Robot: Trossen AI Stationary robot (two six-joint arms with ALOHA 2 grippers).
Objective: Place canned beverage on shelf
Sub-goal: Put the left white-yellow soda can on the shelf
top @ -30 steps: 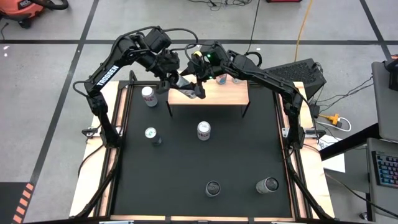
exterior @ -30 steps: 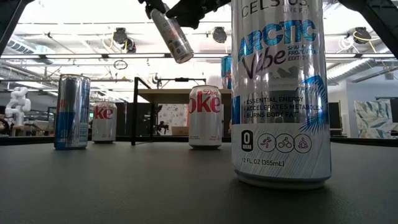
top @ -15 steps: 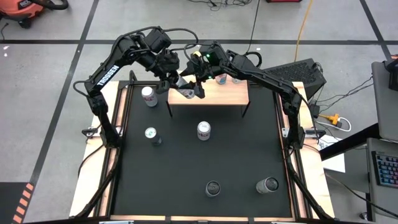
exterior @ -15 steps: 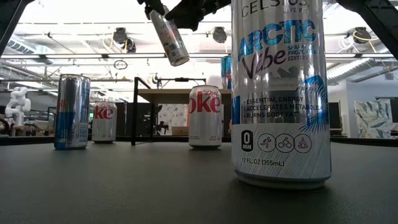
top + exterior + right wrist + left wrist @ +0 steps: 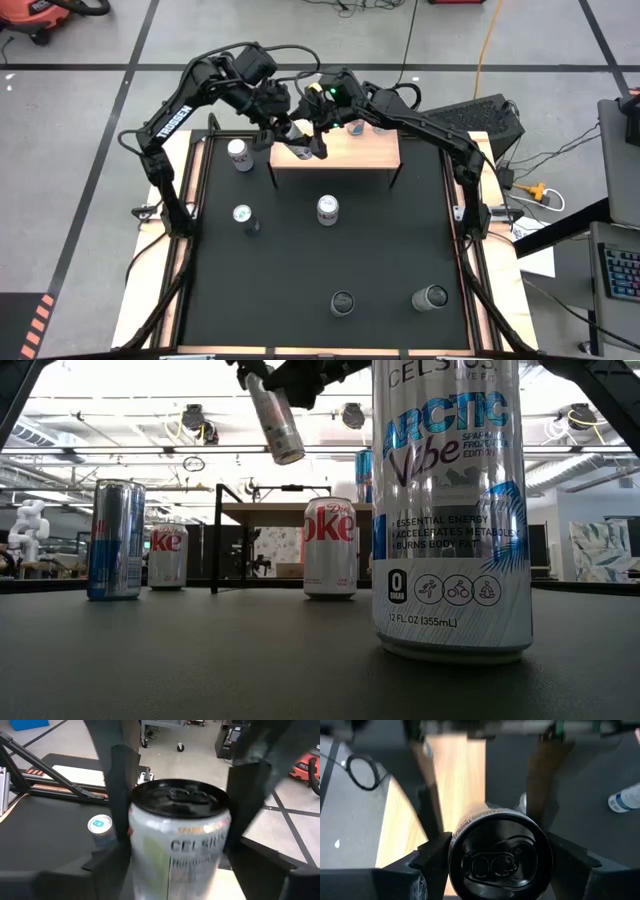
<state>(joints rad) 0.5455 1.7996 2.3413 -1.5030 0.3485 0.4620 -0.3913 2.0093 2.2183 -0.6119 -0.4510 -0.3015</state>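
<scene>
- Holding the slim can (image 5: 277, 420) in the air: left gripper (image 5: 289, 130) is clamped on it, fingers (image 5: 432, 857) pressed on both sides just under the can's top rim.
- Can is tilted, bottom end lower, hanging above the left end of the shelf (image 5: 362, 152); it is not touching the wood.
- Right gripper (image 5: 318, 136) is at the same can from the other side, its fingers (image 5: 122, 785) flanking the body. Cannot tell whether they press on it or stand just clear.
- Right wrist view reads "CELSIUS" on the can's side.
- Shelf sits at the far edge of the black table (image 5: 400, 250); two more cans (image 5: 357, 126) stand along its back edge.
- On the table: a Diet Coke can (image 5: 328, 209) just in front of the shelf, a second one (image 5: 240, 155) beside the shelf's left leg, and a blue-and-silver can (image 5: 243, 214) near the left side.
- Two dark-topped cans (image 5: 343, 302) stand well apart from the shelf, toward the near edge.
</scene>
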